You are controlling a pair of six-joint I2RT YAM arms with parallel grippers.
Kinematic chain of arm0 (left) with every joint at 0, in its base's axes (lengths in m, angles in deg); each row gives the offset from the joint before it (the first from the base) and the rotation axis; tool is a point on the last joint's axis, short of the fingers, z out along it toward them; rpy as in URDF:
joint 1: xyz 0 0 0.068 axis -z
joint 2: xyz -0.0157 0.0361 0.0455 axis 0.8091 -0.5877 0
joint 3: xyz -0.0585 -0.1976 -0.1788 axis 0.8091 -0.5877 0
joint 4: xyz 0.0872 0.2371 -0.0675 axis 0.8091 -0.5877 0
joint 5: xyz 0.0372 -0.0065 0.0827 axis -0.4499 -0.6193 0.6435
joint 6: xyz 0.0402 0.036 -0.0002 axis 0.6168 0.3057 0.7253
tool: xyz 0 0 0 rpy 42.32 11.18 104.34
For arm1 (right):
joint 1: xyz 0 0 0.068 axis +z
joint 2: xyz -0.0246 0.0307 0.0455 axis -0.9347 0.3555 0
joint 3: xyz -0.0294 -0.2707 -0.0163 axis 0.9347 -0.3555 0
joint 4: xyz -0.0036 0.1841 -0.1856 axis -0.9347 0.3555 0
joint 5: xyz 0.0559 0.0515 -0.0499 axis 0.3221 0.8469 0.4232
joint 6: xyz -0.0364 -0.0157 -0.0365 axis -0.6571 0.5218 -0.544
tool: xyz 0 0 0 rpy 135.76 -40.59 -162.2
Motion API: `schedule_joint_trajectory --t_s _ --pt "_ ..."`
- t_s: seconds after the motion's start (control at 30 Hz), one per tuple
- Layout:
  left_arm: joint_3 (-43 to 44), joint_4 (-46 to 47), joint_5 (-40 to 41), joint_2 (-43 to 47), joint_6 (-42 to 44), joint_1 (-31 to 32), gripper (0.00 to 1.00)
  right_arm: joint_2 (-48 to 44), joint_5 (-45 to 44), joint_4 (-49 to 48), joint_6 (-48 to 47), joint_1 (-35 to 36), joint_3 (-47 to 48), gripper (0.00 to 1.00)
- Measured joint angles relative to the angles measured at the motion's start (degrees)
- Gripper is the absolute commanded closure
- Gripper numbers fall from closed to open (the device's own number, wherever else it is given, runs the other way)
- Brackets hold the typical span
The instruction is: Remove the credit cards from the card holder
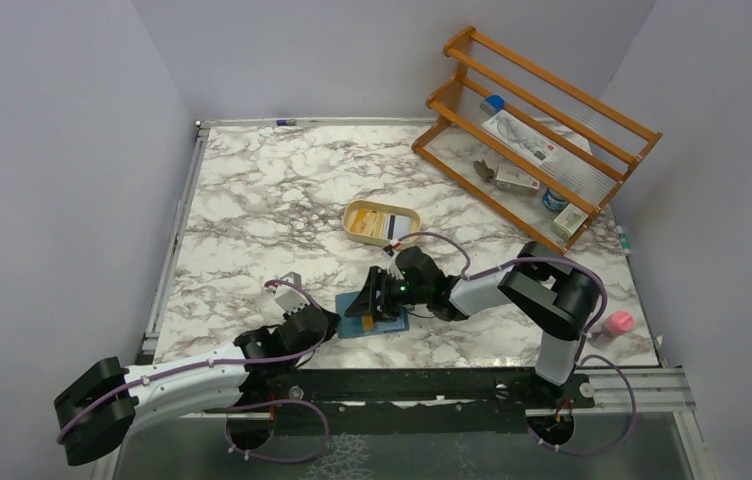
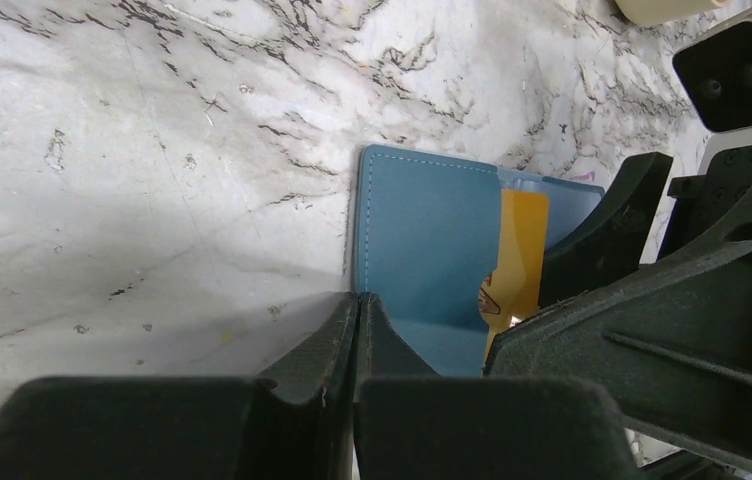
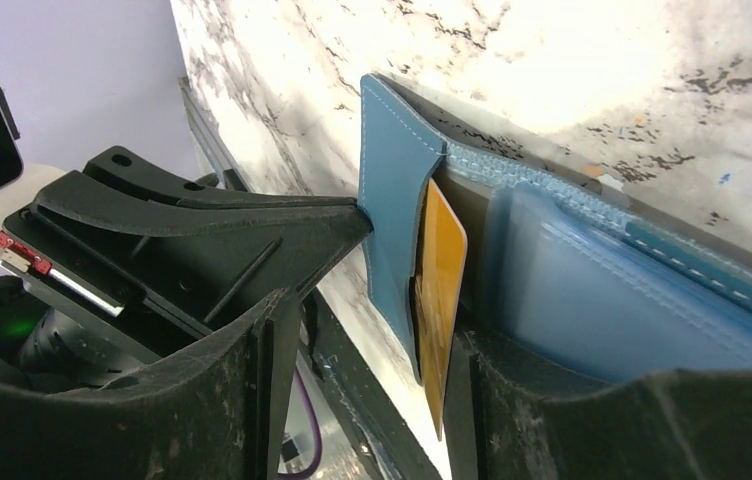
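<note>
The teal card holder (image 1: 372, 314) lies open on the table (image 1: 252, 200) near its front edge, with the left gripper (image 2: 357, 300) pressing its shut jaws against one edge. The right gripper (image 3: 377, 330) stands with jaws part-open astride a yellow-orange credit card (image 3: 440, 280) poking from a pocket, so this looks like the extraction step; next they should pinch the card and draw it straight out

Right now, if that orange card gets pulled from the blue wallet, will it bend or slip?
The orange card looks thin and straight-edged, so it is probably stiff and light. Its smooth face may slip in a pinch. The card holder looks soft and could drag along unless the left gripper at its edge pins it.
</note>
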Motion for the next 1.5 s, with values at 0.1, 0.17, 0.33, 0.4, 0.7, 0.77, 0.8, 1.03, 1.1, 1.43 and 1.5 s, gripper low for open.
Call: schedule_joint_trajectory --t_s 0.1,0.17,0.33,0.4,0.7,0.77,0.8,1.03,1.1,1.43,1.5 --pt "0.0 -0.15 -0.07 0.13 0.02 0.0 1.0 -0.02 -0.09 0.33 -1.31 0.02 0.13 0.41" --pt "0.0 -0.17 -0.07 0.13 0.02 0.0 1.0 -0.11 -0.13 0.9 -2.34 0.0 0.48 0.41" --pt "0.04 -0.17 -0.09 0.04 0.02 0.0 1.0 -0.68 -0.98 2.82 -4.57 0.04 1.01 0.41" --pt "0.11 -0.17 -0.09 -0.09 0.04 0.0 1.0 -0.76 -1.05 3.69 -5.25 0.07 1.4 0.41" --pt "0.22 -0.15 -0.09 -0.35 0.07 0.0 1.0 -1.92 -2.47 7.39 -6.8 -0.22 2.1 0.41" --pt "0.22 -0.15 -0.09 -0.35 0.07 0.0 1.0 -2.45 -3.17 8.33 -6.88 -0.42 2.1 0.43" --pt "0.22 -0.15 -0.09 -0.35 0.07 0.0 1.0 -2.71 -3.5 8.76 -6.91 -0.52 2.1 0.44" --pt "0.22 -0.17 -0.13 -0.28 0.04 0.0 1.0 -3.72 -5.75 10.12 -7.37 -1.64 0.76 0.67" --pt "0.22 -0.2 -0.13 -0.24 0.04 0.0 1.0 -3.72 -6.08 10.23 -7.34 -1.77 0.48 0.68" --pt "0.22 -1.09 -0.57 0.55 0.04 0.0 1.0 -4.66 -7.19 10.12 -7.41 -1.88 -0.9 0.88" --pt "0.22 -1.05 -0.9 0.57 0.02 0.0 1.0 -5.2 -7.8 10.03 -7.37 -2.1 -1.92 0.98"
